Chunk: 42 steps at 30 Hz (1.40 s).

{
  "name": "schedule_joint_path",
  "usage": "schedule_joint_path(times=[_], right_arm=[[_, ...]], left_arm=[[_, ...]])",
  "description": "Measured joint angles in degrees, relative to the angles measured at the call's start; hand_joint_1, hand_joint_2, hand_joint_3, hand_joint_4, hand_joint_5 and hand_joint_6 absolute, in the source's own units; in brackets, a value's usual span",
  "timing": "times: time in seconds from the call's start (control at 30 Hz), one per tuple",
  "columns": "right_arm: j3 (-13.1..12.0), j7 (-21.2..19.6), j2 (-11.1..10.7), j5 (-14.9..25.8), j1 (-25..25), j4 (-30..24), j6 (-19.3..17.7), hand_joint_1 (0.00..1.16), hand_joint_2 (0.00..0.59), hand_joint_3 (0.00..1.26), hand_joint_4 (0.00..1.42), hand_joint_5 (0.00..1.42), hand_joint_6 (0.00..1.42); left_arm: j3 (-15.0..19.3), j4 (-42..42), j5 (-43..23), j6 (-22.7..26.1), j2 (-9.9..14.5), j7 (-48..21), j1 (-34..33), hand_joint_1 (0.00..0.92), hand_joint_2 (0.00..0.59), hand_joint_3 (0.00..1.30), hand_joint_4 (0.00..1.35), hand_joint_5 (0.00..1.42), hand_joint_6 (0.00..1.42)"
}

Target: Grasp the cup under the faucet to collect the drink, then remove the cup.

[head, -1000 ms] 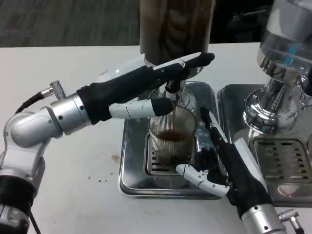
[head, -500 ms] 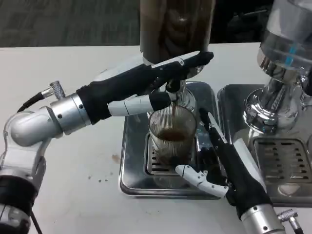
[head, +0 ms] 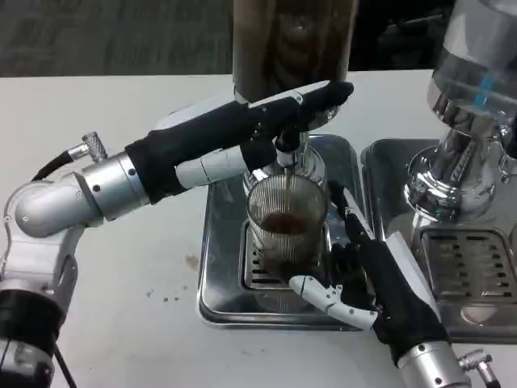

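— What is seen at the dispenser?

— A clear ribbed plastic cup (head: 285, 230), partly filled with dark brown drink, is shown standing upright on the slotted grate of a shiny steel drip tray (head: 222, 295), directly under the small black faucet (head: 284, 145) of a tall drink dispenser (head: 292, 44) filled with brown liquid. A thin brown stream is seen running from the faucet into the cup.

— How is the cup held?

— It is flanked by the right hand (head: 367, 279), whose fingers are placed along the cup's right side and whose white thumb is curled across the tray in front of the cup's base. Whether the cup is truly gripped cannot be told; the fingers are seen close against it.

— And the other hand?

— The left hand (head: 250, 129), black-gloved at the palm, is stretched across the dispenser at faucet height, with long fingers laid over the tap and a white-and-black finger set just beside the spout, above the cup's rim. The tap appears to be pressed; nothing is carried.

— Anything else on the white table (head: 97, 105)?

— A second chrome dispenser (head: 464, 137) with its own steel drip tray (head: 460, 259) is seen at the right, well apart from the cup.
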Motion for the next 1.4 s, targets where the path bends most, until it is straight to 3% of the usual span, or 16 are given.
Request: schedule_joint_path(times=[1.07, 1.4], right_arm=[[-0.11, -0.79, 0.03, -0.03, -0.12, 1.33, -1.01, 0.64, 0.233, 0.0, 0.0, 0.0, 0.0], [-0.66, -0.78, -0.09, 0.0, -0.71, 1.6, -1.77, 0.64, 0.234, 0.0, 0.0, 0.0, 0.0]], left_arm=[[6.37, -11.65, -5.71, 7.59, -0.91, -3.16, 0.21, 0.0, 0.047, 0.09, 0.0, 0.0, 0.0], [8.9, -16.79, -6.83, 8.71, 1.07, -3.15, 6.07, 0.0, 0.05, 0.1, 0.0, 0.0, 0.0]])
